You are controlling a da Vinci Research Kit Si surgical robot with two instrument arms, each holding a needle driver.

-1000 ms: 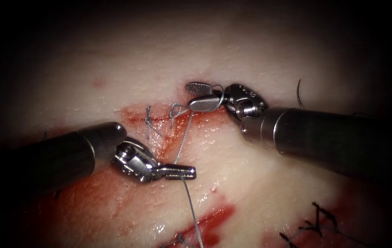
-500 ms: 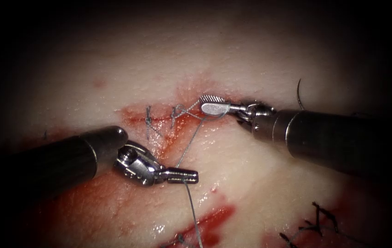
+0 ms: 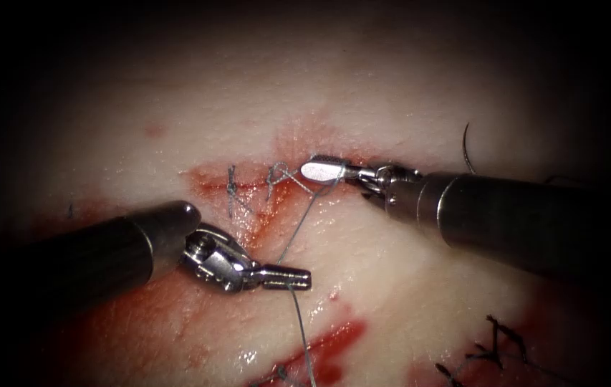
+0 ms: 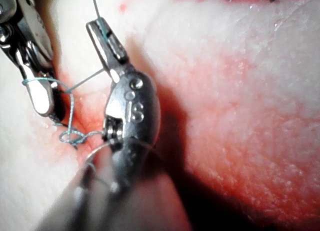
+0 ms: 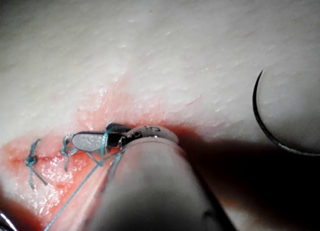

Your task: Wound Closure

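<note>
Tissue [image 3: 405, 287]: needle [image 3: 467, 147] beyond right tool [image 3: 323, 170]

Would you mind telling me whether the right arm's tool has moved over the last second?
Yes. The right tool has dropped slightly and closed to a narrow gap, thread looped round it, its tip still just right of the second stitch knot.

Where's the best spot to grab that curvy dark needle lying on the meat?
Grip the dark curved steel needle at mid-curve, from above: it looks to lie free on the pale tissue, right of the cut. The left end effector holds the blue-grey thread; thread loops the right end effector.
</note>
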